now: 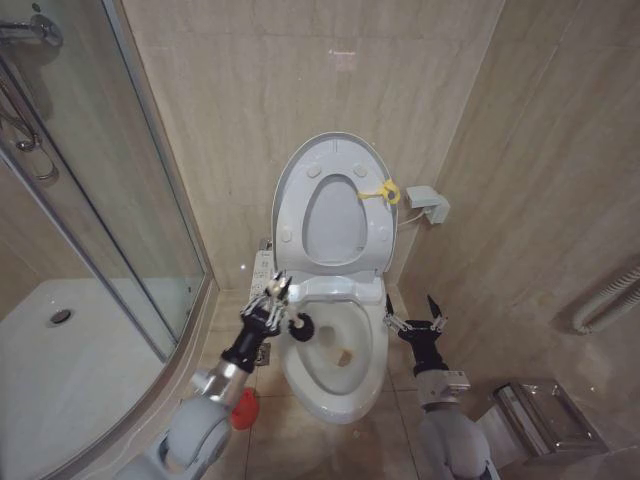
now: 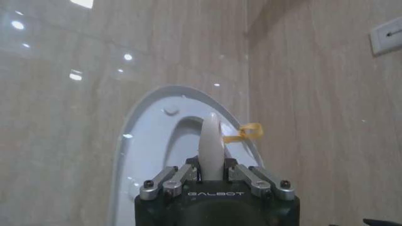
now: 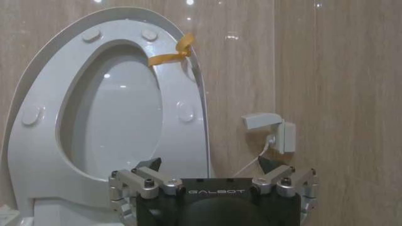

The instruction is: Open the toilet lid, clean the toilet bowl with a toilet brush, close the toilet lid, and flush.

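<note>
Your left gripper (image 1: pixel 281 290) is clenching the toilet brush (image 1: pixel 300 327), its head hanging over the toilet bowl (image 1: pixel 335 400) on the left side.

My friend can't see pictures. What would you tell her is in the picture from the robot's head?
The left gripper holds the toilet brush over the toilet bowl, with the toilet lid and seat standing up against the tiled wall. The right gripper waits open beside the bowl, and a glass shower stall is on the left.
</note>
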### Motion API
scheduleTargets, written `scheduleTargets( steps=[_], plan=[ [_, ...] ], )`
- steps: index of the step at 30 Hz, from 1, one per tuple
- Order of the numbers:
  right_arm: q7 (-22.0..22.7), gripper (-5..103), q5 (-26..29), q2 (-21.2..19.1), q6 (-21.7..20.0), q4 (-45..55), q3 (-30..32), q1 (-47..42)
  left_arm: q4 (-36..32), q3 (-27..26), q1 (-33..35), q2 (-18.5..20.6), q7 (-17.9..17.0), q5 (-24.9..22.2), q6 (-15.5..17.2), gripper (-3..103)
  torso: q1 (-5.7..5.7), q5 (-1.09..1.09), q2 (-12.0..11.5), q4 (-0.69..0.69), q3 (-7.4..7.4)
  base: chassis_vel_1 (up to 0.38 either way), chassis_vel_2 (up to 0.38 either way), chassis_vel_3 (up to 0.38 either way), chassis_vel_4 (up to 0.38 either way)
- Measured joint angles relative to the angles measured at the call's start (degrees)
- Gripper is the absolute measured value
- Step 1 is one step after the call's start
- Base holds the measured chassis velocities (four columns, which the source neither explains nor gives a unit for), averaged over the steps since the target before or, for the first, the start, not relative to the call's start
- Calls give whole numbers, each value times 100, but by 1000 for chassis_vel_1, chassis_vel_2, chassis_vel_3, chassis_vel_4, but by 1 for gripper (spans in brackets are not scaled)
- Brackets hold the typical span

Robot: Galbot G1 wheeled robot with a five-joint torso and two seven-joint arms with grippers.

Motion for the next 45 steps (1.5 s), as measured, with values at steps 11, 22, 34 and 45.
scheduleTargets(
  steps=[11,22,34,45],
  plan=[
    [0,100,0,0,0,0,0,0,1302,968,-1199,-258,62,-209,-108,22,0,0,0,1,0,0,0,0,0],
    [0,100,0,0,0,0,-1,0,3245,2133,-2251,-987,60,-81,-375,22,0,1,0,1,0,0,0,0,0],
    [0,100,0,0,0,0,-1,0,4751,2491,-2662,-1493,101,120,-770,22,0,0,0,0,0,0,0,0,0],
    [0,100,0,0,0,0,-1,0,4909,2452,-2617,-1667,102,275,-892,22,0,0,0,1,0,0,0,0,0]
  ],
)
